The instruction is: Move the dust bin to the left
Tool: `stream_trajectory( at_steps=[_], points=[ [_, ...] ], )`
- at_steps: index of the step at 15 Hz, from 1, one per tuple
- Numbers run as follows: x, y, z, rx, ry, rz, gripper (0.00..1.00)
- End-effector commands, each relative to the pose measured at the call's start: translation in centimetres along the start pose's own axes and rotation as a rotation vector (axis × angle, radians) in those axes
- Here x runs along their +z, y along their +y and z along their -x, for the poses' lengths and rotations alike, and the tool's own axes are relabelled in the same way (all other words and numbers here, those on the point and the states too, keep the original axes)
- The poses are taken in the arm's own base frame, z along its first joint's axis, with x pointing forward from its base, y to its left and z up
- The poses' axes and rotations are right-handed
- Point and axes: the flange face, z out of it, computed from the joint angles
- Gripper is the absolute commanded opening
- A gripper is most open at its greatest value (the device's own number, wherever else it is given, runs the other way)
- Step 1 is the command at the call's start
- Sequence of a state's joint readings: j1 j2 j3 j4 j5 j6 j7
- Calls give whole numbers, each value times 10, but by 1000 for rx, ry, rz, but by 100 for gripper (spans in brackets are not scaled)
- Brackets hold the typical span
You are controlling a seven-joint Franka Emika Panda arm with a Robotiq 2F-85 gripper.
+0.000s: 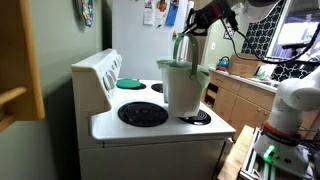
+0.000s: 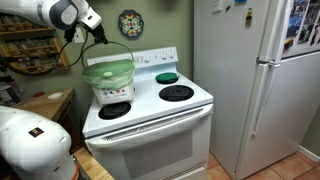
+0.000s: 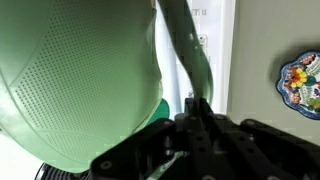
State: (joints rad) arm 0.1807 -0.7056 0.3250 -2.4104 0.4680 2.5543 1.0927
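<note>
I find the gripper [image 2: 96, 30] clenched on the dust bin [image 2: 110, 78] handle [image 2: 125, 48], the bin over the stove's [image 2: 205, 101] 8 o'clock burner. I recommend a level, slow lowering onto that burner to limit swing.

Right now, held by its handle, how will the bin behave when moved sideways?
Probably light: the bin looks like thin plastic. Likely to swing, since the gripper pinches only its slim handle. Tall and tapered, it may tip when landed.

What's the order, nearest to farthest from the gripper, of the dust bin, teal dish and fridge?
In an exterior view, from the gripper:
1. dust bin, hanging just below it.
2. teal dish, at the back of the stove.
3. fridge, beyond the stove.
</note>
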Motion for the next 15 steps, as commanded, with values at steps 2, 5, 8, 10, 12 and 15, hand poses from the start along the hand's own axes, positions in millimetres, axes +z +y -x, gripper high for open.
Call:
stream_trajectory(
  at_steps=[2, 5, 8, 10, 12, 15],
  points=[
    [-29, 16, 3, 42, -5, 2, 2],
    [-36, 27, 4, 34, -20, 23, 2],
    [-40, 38, 3, 41, -34, 39, 2],
    [-39, 46, 0, 48, -42, 44, 2],
    [-39, 51, -5, 59, -38, 35, 2],
    [-40, 55, -8, 76, -45, 33, 3]
  ],
)
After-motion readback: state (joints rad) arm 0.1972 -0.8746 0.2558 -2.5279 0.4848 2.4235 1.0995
